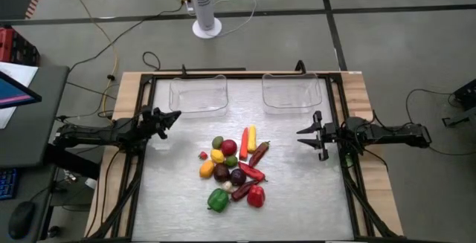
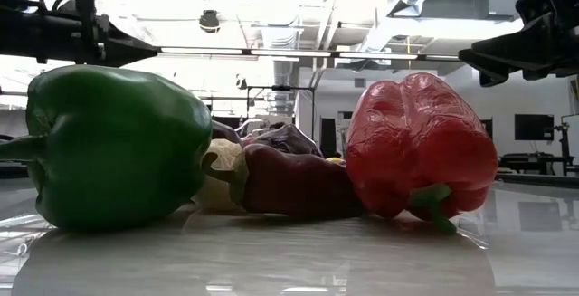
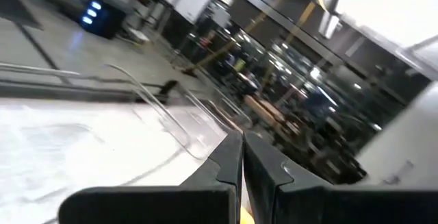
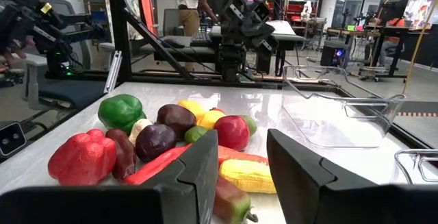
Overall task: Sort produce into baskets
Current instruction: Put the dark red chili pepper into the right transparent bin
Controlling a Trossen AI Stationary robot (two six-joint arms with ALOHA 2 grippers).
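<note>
— Mid-tabletop, the produce (image 1: 234,167) sits heaped, green pepper (image 2: 113,147) and red pepper (image 2: 418,142) hiding most behind them.
— Baskets (image 1: 198,94) at the far edge; left tool (image 1: 169,118) pinched closed, right tool (image 1: 308,136) spread, empty.

On the pale, glossy table top (image 1: 297,198), two clear shallow plastic tubs sit side by side along the far edge, the left tub (image 1: 198,94) and the right tub (image 1: 292,91), both holding nothing. A cluster of small glossy toy fruits and vegetables (image 1: 235,168) lies mid-table, with a green pepper (image 1: 218,200) and a red pepper (image 1: 256,196) nearest. The left gripper (image 1: 173,117) hovers left of the pile, fingers together; the right gripper (image 1: 303,137) hovers on the right, fingers spread.
</note>
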